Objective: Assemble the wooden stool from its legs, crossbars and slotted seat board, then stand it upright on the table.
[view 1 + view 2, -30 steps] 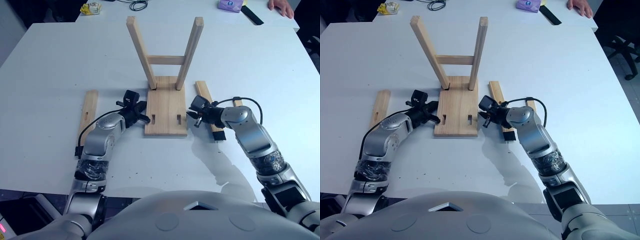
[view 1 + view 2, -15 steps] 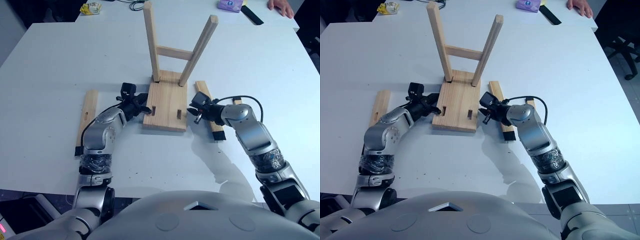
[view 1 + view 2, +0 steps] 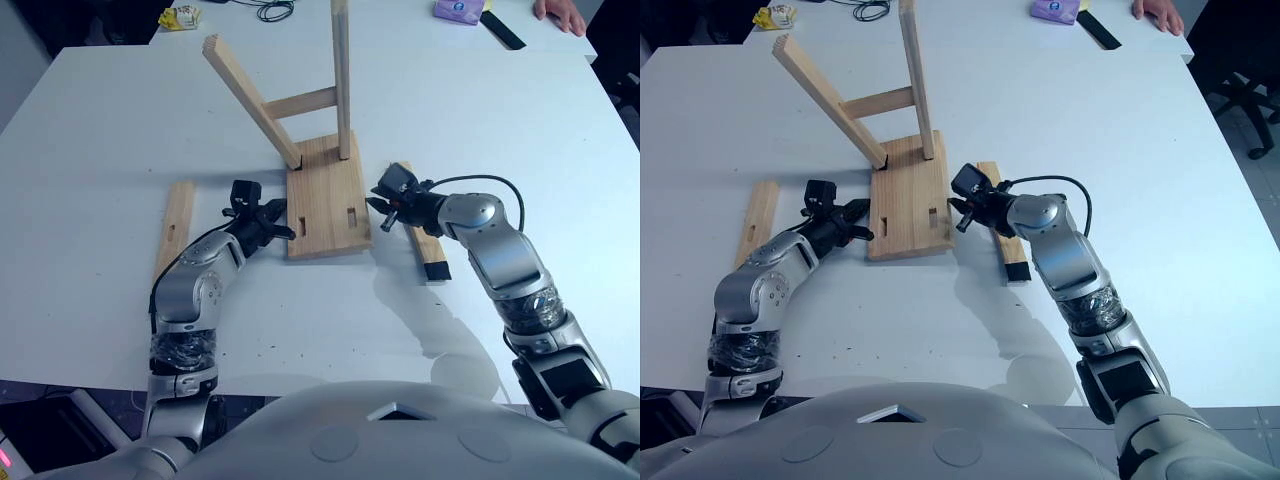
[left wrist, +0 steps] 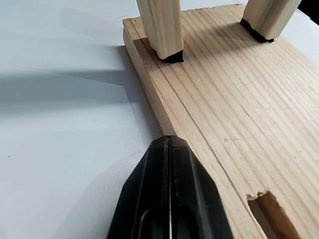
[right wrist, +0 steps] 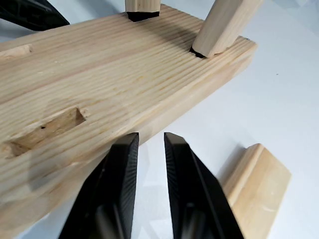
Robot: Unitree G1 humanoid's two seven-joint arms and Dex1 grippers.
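Judging from the left eye view, approx. half the job is done: one leg pair (image 3: 342, 80) w/ its crossbar (image 3: 300, 102) is seated in the far end of the seat board (image 3: 325, 195). The board lies flat on the table (image 3: 100, 150), and the two empty slots (image 3: 350, 213) at its near end are yet to be filled. A left loose leg (image 3: 176, 235) is lying apart from the board and a right loose leg (image 3: 422, 240) just beside it, so the 2nd pair is judged not yet fitted, and the stool not yet stood upright. The left gripper (image 3: 272, 228) is seen at the board's left edge, the right gripper (image 3: 385, 205) at its right edge. In the right eye view the same layout is shown, w/ nothing held by either arm. In the left wrist view the fingers are pressed together w/ no gap, and their tip is placed against the board's side edge, between a seated leg and a slot. In the right wrist view the fingers are parted by a narrow gap w/ nothing between them. The tips are set at the board's lower edge, but contact can't be confirmed. The right loose leg is seen just beside them on the table.
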